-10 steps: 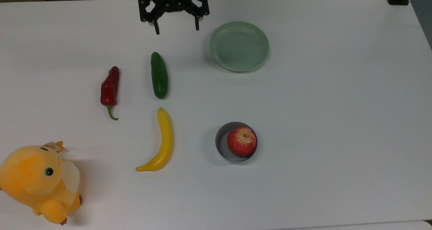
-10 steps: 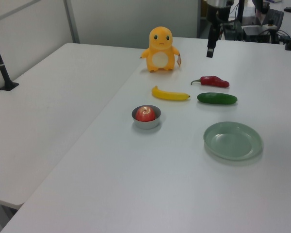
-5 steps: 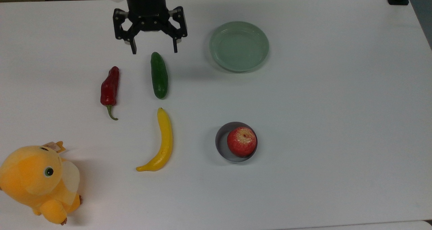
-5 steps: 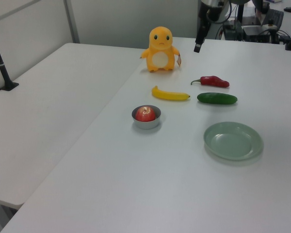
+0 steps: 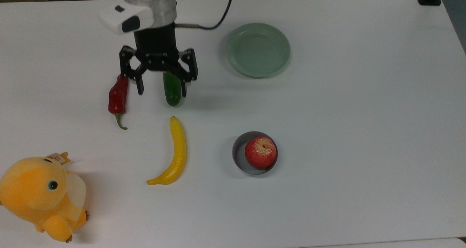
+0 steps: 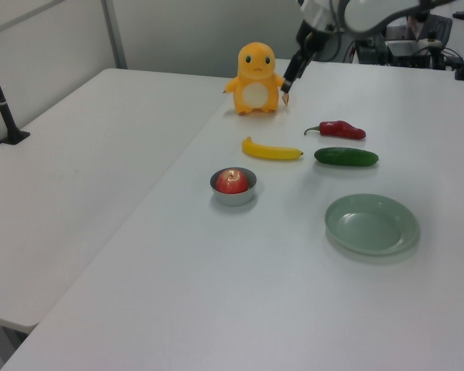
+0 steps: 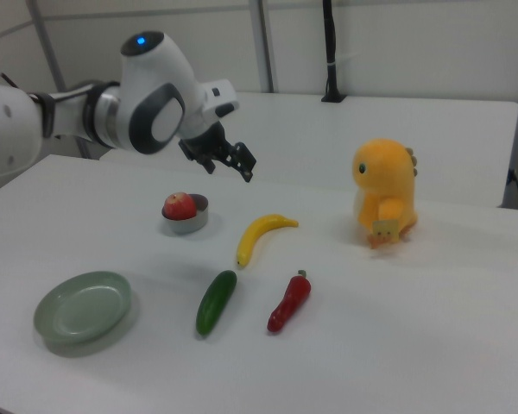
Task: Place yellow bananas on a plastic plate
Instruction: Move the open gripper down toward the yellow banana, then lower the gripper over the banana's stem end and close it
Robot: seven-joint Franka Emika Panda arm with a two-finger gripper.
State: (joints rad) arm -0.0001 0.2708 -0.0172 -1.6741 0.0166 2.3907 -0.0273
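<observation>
1. Wide open, that was how I had the claw [image 5: 161, 89]: fingers spread apart, nothing between them, hanging above the table [image 5: 364, 131] in the right view, well clear of everything.
2. From the top view I saw it sitting over the upper end of the cucumber [image 5: 172, 93], one fingertip [image 5: 140, 90] just beside the red chilli pepper [image 5: 117, 99], the other at the cucumber's right edge.
3. Biggest thing on the table was the orange-yellow plush toy [image 5: 40, 197], down in the top view's lower left corner, well apart from the rest.
4. Next, the plastic plate [image 5: 258, 50], pale green and holding nothing, lay at the top view's upper middle, to the right of the claw.
5. I had the yellow banana [image 5: 174, 154] flat on the table below the cucumber in the top view, dark tip pointing up toward it, not touching it, well apart from the plate.
6. Just right of the banana in the top view sat a small grey dish [image 5: 240, 153] with a red apple [image 5: 260, 152] in it.
</observation>
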